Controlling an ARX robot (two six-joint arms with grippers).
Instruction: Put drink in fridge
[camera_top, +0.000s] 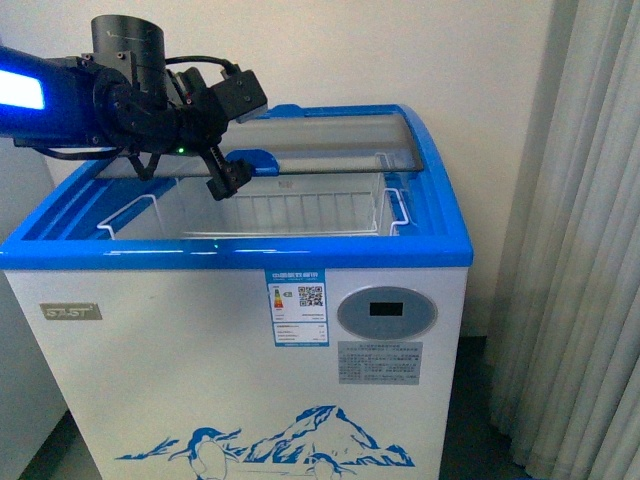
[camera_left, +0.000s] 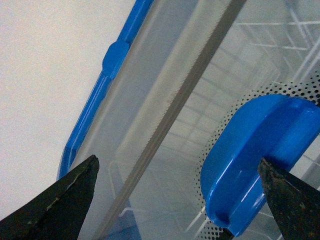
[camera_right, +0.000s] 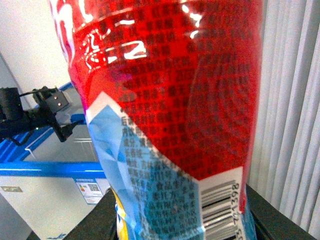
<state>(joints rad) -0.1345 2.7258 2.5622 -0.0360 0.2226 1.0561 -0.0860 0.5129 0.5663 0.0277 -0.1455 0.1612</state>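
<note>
Drink (camera_right: 165, 100) sits clamped in my right gripper (camera_right: 187, 220), off to the side of the fridge (camera_top: 250, 255) and not in yet. Left gripper (camera_left: 177, 165) hangs spread open with the blue lid handle (camera_left: 255, 150) between its fingers. Looks like the lid step to me, so next I'd pinch that handle squarely and slide.

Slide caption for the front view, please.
Left gripper open at the blue lid handle of the penguin-decorated chest freezer.
</note>
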